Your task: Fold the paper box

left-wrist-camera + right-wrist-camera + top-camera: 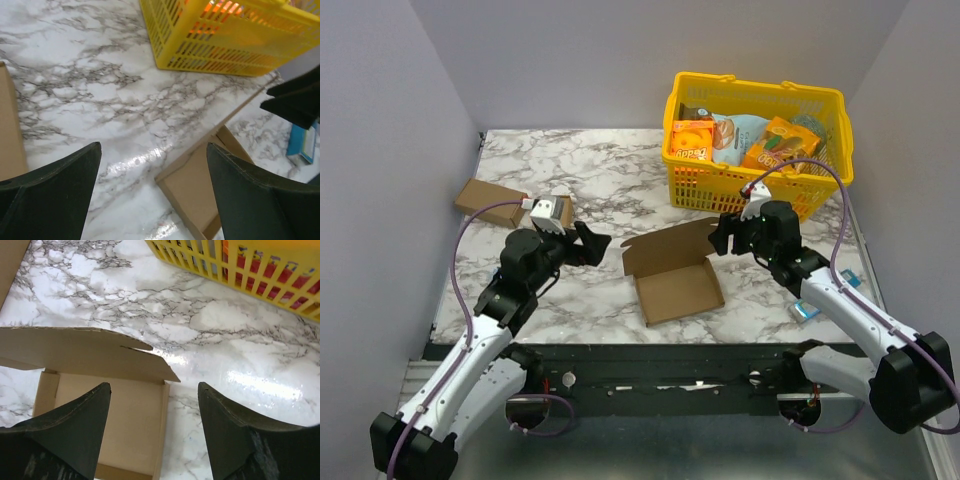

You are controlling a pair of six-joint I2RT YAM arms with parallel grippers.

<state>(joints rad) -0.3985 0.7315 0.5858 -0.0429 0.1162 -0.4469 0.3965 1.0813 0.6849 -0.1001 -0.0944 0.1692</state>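
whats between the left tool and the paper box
Only bare marble table: the open left tool is just left of the paper box with nothing between them, clearest in the top external view.

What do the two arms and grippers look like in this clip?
Both the left arm and right arm have white shells on the lower links, black joints and black upper links. A thin purple cable loops along each to a pale camera block at the wrist. The left gripper and right gripper are black, with broad, matte, tapering fingers.
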